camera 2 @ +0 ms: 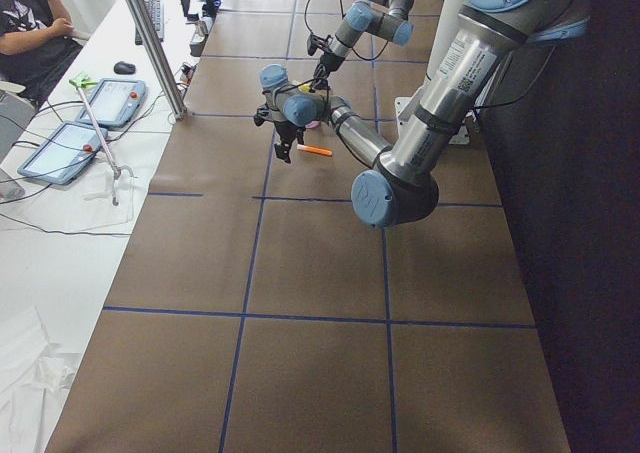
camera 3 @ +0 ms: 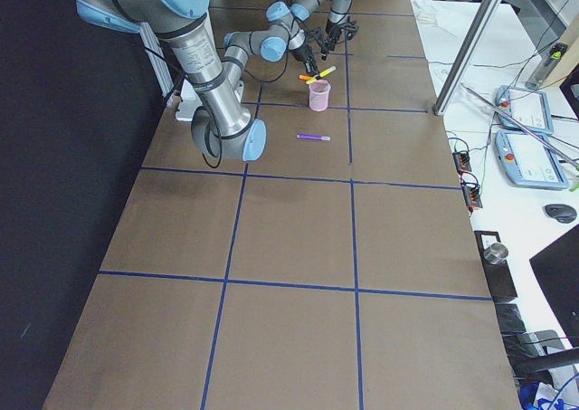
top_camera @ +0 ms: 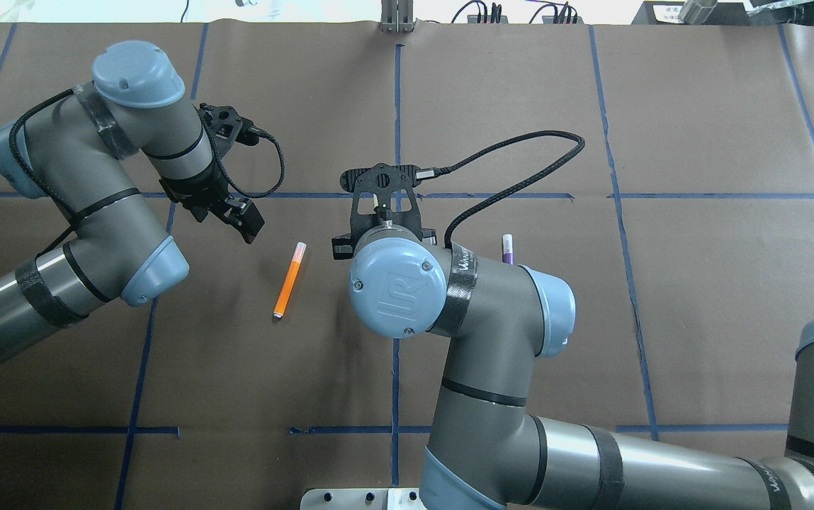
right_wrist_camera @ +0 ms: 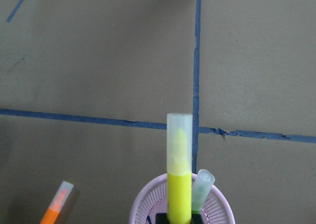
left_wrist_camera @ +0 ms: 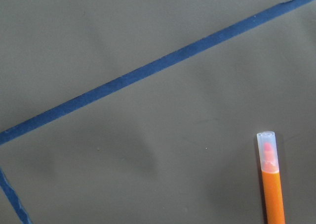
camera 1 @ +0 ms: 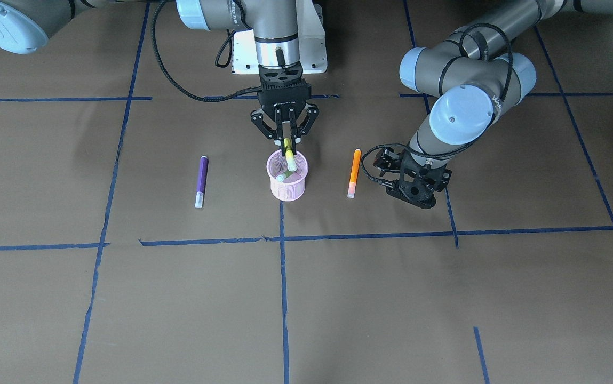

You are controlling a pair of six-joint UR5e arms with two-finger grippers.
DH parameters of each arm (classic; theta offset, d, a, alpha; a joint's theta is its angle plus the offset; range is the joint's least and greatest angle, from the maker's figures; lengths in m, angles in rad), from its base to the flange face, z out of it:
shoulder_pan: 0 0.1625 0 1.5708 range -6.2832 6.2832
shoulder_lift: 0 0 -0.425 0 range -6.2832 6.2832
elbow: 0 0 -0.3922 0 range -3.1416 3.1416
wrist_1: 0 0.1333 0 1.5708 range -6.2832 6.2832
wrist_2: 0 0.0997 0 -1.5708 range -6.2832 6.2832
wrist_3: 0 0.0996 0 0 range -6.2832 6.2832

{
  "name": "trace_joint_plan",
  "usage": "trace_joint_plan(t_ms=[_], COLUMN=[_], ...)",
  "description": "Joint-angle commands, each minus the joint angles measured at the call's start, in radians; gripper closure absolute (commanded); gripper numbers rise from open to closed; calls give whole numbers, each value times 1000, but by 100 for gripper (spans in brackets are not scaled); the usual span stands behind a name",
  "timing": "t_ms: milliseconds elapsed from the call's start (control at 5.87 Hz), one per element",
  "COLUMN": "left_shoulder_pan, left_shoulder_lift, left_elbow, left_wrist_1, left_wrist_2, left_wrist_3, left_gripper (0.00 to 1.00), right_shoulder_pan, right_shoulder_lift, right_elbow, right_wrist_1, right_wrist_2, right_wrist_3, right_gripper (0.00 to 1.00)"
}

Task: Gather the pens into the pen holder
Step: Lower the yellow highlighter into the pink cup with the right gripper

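The pink mesh pen holder (camera 1: 287,186) stands at the table's middle. My right gripper (camera 1: 287,143) is right above its rim, shut on a yellow pen (camera 1: 289,159) whose capped end dips into the cup's mouth; the right wrist view shows this pen (right_wrist_camera: 178,169) over the rim (right_wrist_camera: 143,210). A green pen (right_wrist_camera: 201,189) leans inside the cup. An orange pen (camera 1: 354,173) lies on the table beside the cup. My left gripper (camera 1: 415,194) hangs low just beside it, apparently open and empty. A purple pen (camera 1: 201,181) lies on the cup's other side.
The table is covered in brown paper with blue tape lines (camera 1: 285,237). The robot's white base plate (camera 1: 279,53) is behind the cup. My right arm's wrist (top_camera: 396,287) hides the cup from overhead. A desk with tablets (camera 3: 529,111) runs along the table's far side.
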Motion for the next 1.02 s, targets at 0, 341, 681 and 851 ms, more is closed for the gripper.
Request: trace_joint_plan(t_ms=[0,341,681,851], left_shoulder_pan=[0,1,1,1], left_shoulder_lift=[-1,-2,-6,-4], left_elbow=[0,0,0,0], left_wrist_1=[0,0,0,0], left_wrist_2=[2,0,0,0], left_wrist_3=[0,0,0,0], left_gripper=[0,0,0,0], right_shoulder_pan=[33,48,50,44], right_shoulder_lift=[3,-6,-7,-9], right_elbow=[9,-7,-94,-100], right_wrist_1=[7,45,206,209], right_wrist_2=[-7,-45,-53,-53], right_wrist_3=[-55,-69,-67,-57], right_gripper=[88,88,90,89])
